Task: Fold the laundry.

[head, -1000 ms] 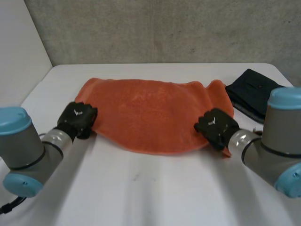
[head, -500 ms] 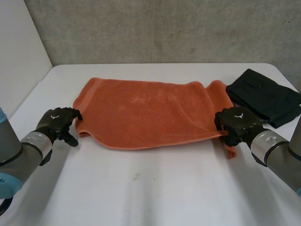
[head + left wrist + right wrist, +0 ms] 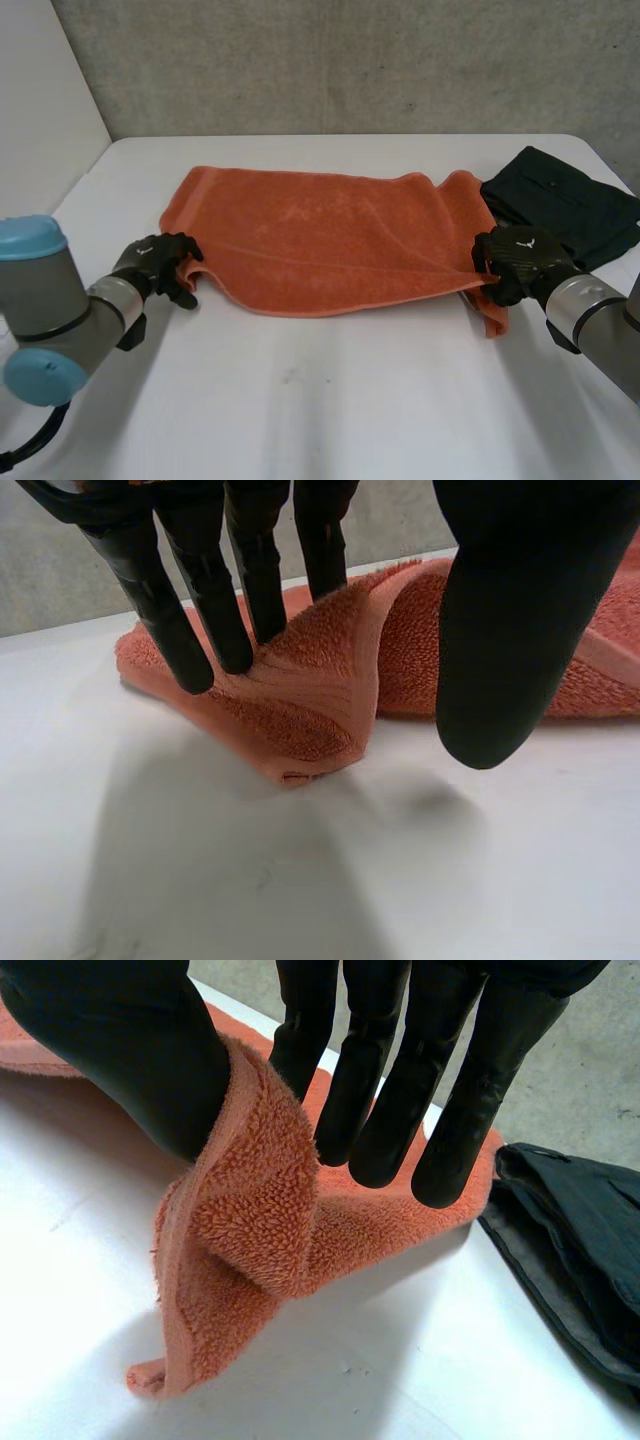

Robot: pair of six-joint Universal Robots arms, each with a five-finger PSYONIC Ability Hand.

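Orange towel (image 3: 320, 245) spread flat on the white table (image 3: 330, 400), my right hand (image 3: 520, 262) pinching its near right corner, my left hand (image 3: 160, 265) resting straight fingers (image 3: 255, 570) on the near left corner, thumb off.

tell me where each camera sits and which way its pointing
Head view: behind and between the arms, looking down at the table; left arm, right arm, left hand and right hand show at the near corners of the towel.
Left wrist view: on the left wrist, looking along the palm; its straight fingers touch a towel corner.
Right wrist view: on the right wrist; its fingers and thumb pinch a lifted towel corner.
Shared: head and right wrist views show the dark clothes.
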